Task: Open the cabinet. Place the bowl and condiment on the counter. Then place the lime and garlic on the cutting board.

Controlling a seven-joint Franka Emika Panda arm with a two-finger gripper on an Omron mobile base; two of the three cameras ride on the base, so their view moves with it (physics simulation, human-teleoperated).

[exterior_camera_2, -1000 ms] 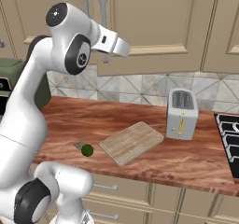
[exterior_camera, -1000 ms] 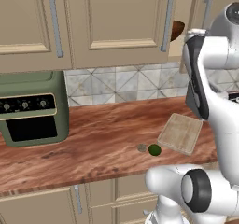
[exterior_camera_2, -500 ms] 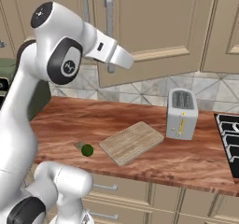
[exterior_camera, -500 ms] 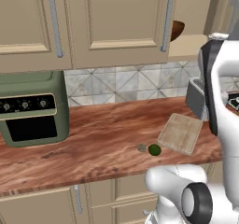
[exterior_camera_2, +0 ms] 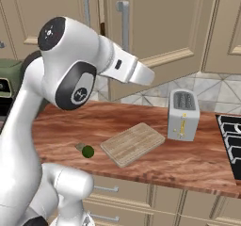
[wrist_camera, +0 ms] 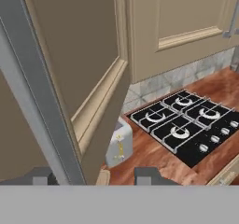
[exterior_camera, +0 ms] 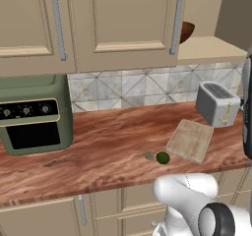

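1. Nearest the camera on the hand, the two dark fingers [wrist_camera: 95, 175] stand apart on either side of the grey bar handle [wrist_camera: 35, 85] of the open cabinet door [wrist_camera: 93, 64]; whether they press on it cannot be told.
2. On the reddish wood worktop [exterior_camera: 98, 151], a small green lime [exterior_camera: 163, 157] and a tiny grey-brown garlic [exterior_camera: 149, 156] lie just beside each other, close to the front corner of the chopping board [exterior_camera: 190, 140] but not on it.
3. Behind the board stands a grey toaster [exterior_camera: 217, 103]; at the far left is a green oven [exterior_camera: 32, 114].
4. Higher and farther back, the cabinet [exterior_camera: 123, 28] has its right door swung open, its left door shut. A dark brown bowl [exterior_camera: 185, 31] sits inside on the shelf [exterior_camera: 209, 48].
5. The condiment cannot be made out.
6. Judged progress: opening the cabinet is partly or fully done. Left to do: bowl and condiment down to the worktop, then lime and garlic onto the board.
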